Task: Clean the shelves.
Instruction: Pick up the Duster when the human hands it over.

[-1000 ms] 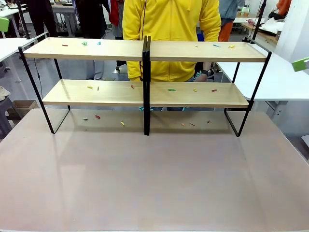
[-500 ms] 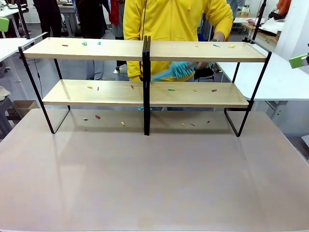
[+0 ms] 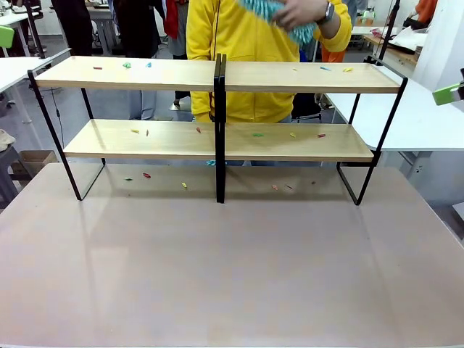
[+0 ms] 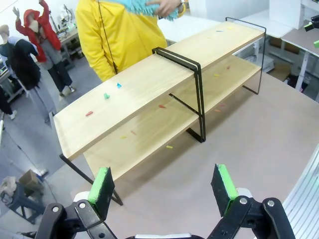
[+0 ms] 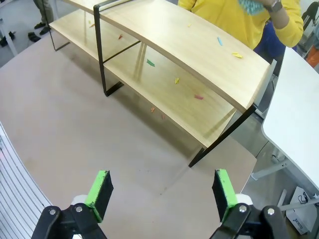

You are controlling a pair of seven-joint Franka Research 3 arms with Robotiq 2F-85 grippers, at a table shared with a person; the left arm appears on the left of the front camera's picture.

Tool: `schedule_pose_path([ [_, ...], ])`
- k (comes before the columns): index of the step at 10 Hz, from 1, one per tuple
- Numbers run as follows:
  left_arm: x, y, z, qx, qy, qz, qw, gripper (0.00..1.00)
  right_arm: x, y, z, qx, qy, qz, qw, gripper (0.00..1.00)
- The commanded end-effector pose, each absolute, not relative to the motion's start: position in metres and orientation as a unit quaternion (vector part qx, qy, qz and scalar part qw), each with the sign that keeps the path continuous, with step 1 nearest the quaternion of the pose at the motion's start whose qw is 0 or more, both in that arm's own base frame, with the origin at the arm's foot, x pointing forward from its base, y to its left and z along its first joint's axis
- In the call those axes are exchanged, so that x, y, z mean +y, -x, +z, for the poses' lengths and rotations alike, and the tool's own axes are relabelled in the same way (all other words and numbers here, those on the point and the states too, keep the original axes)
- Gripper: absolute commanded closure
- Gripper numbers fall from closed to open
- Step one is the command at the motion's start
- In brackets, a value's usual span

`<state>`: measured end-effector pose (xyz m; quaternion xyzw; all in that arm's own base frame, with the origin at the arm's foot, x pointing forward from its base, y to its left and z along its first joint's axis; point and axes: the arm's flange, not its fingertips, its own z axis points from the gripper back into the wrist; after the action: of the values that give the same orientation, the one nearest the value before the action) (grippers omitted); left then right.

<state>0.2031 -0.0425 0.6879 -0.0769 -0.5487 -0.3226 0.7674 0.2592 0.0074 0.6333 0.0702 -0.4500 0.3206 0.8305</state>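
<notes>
Item 1: shelves (image 3: 167,73). Two-tier rack, light-wood boards, thin blk frame, blk centre post (image 3: 220,123). Stands upright at 12 o'clock end of tabletop (image 3: 232,268), spanning it from approx. 10 to 2 o'clock.

Item 2: small coloured scraps (image 3: 127,65), red/green/blue/yellow. Scattered on top board toward the 10 and 2 o'clock ends, along lower board (image 3: 174,139), and on tabletop under the rack.

Item 3: person in yellow top (image 3: 246,43), behind the rack at 12 o'clock. One hand (image 3: 304,11) is raised above the top board at approx. 1 o'clock, gripping a teal fluffy duster (image 3: 259,6), which is clear of both boards.

Item 4: left fingers (image 4: 102,185). Green pads spread wide, nothing between them, above tabletop. In left wrist view, rack lies at 12 o'clock, well apart.

Item 5: right fingers (image 5: 99,191). Also spread wide and empty. In right wrist view, rack runs 11 to 1 o'clock, well apart.
</notes>
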Motion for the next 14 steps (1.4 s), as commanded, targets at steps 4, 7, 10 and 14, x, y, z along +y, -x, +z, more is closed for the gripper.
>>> schedule_pose_path([
  [4,-0.046,-0.233,0.678,-0.499,0.091,-0.318,0.801,0.00,0.039,-0.288,0.618,-0.459,-0.082,0.334,0.820,0.00],
  [7,-0.044,-0.241,0.676,-0.484,0.093,-0.318,0.810,0.00,0.047,-0.299,0.617,-0.456,-0.083,0.337,0.819,0.00],
  [10,-0.044,-0.247,0.673,-0.480,0.097,-0.321,0.811,0.00,0.047,-0.295,0.620,-0.497,-0.096,0.211,0.836,0.00],
  [14,-0.045,-0.251,0.671,-0.475,0.100,-0.307,0.819,0.00,0.055,-0.287,0.625,-0.468,-0.143,0.172,0.855,0.00],
])
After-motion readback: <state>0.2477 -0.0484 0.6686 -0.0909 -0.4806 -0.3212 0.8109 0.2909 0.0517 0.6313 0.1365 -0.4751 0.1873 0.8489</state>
